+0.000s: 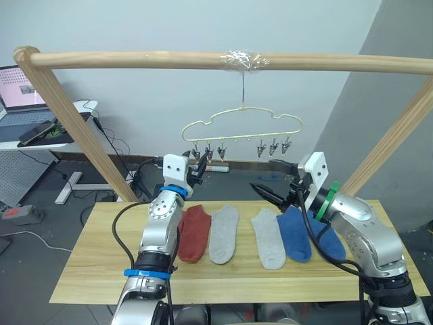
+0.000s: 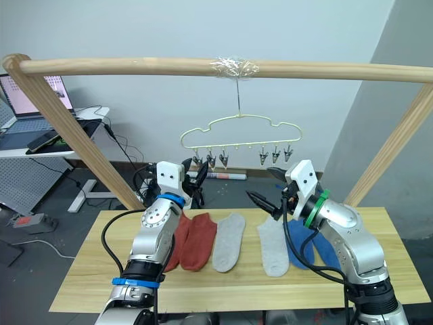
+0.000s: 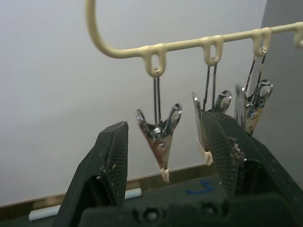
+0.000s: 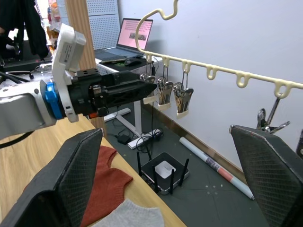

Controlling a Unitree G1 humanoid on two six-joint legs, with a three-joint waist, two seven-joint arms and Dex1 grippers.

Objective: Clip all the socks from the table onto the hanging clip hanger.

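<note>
The pale yellow-green clip hanger (image 1: 241, 126) hangs by its hook from a taped wooden pole, with several grey metal clips (image 1: 208, 152) in a row. My left gripper (image 1: 198, 170) is raised just below the hanger's left end. It is open, with its fingers (image 3: 111, 158) on either side of the outermost clip (image 3: 159, 134) and apart from it. My right gripper (image 1: 262, 172) is wide open and empty, held below the right-hand clips. On the table (image 1: 95, 274) lie rust-red socks (image 2: 201, 240), two light grey socks (image 1: 223, 233) and two royal blue socks (image 1: 295, 233), side by side.
A round wooden pole frame (image 1: 135, 59) spans above the table, with slanted legs at both sides. Behind on the left, a side desk carries a laptop (image 1: 20, 88). Cables and a small router (image 4: 163, 172) lie on the floor beyond the table's far edge.
</note>
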